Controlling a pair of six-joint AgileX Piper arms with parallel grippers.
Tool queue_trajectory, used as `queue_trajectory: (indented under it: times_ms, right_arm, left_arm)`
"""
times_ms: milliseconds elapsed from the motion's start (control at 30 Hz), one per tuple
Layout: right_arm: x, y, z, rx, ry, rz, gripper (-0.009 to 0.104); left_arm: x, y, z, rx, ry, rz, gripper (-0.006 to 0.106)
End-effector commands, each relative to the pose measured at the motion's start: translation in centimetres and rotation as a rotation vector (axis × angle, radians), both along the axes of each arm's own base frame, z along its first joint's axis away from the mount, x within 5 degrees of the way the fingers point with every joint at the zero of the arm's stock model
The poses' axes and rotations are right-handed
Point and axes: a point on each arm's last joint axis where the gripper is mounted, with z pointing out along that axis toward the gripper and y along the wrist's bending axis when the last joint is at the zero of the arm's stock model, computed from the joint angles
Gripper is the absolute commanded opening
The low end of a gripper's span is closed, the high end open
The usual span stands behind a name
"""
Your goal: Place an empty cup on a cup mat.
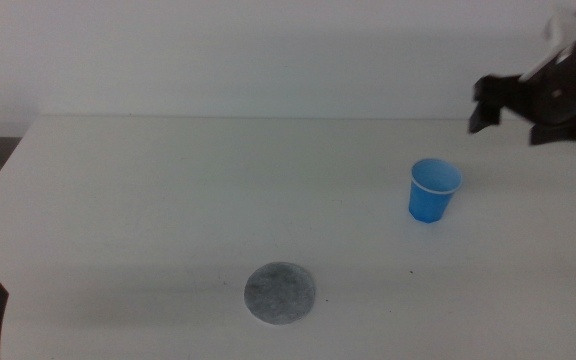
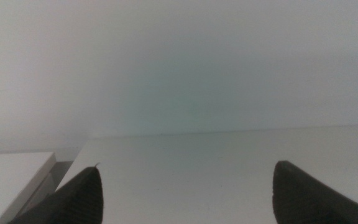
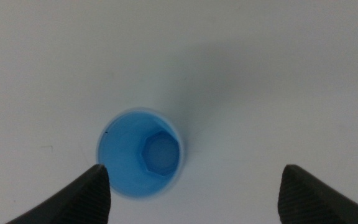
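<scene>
Over on the far right, the right gripper (image 1: 513,112) hangs above the table (image 1: 148,200), jaws spread wide with nothing between them, and its arm gets cut off by the picture's edge. Left gripper (image 2: 185,193) is barely visible in the middle view, just a dark sliver at the bottom-left corner; its wrist view shows it spread too. One cup (image 1: 434,189), upright and empty, sits right of centre. One cup mat (image 1: 281,293) lies well apart, nearer the front.

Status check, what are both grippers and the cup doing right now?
Right gripper open, above the cup. Left gripper open, waiting at near edge. Cup upright on table, apart from cup mat. Nothing between them.
</scene>
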Motion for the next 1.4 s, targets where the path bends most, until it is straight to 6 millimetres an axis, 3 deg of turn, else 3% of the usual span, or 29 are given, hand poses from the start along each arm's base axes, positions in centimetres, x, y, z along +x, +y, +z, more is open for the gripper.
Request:
queue_trajectory:
  times_ms: [0,167,567,767,900,1100,1200,1367]
  right_arm:
    - [1.2,0.5,-1.3,0.002,-0.007,0.007,0.080]
    - [3.0,1.1,-4.6,0.010,0.013,0.004,0.075]
    - [4.3,2.3,-10.0,-0.007,0.120,0.024,0.072]
    - [4.5,2.3,-11.6,-0.013,0.159,0.023,0.059]
    - [4.6,2.4,-12.0,-0.011,0.167,0.023,0.046]
    - [4.6,2.4,-11.9,-0.009,0.164,0.020,-0.003]
    - [4.5,2.4,-11.1,0.004,0.140,0.002,-0.002]
    - [3.6,3.1,-8.0,0.013,0.091,0.023,-0.002]
  left_arm:
    - [0.0,0.0,0.1,-0.007,-0.006,-0.005,0.094]
    - [0.0,0.0,0.1,-0.007,-0.006,-0.005,0.094]
    - [0.0,0.0,0.1,-0.007,-0.006,-0.005,0.094]
    - [0.0,0.0,0.1,-0.007,-0.006,-0.005,0.094]
    - [0.0,0.0,0.1,-0.007,-0.006,-0.005,0.094]
    - [0.0,0.0,0.1,-0.003,-0.006,-0.005,0.094]
    - [0.0,0.0,0.1,-0.003,-0.006,-0.005,0.094]
    - [0.0,0.0,0.1,-0.005,-0.006,-0.005,0.094]
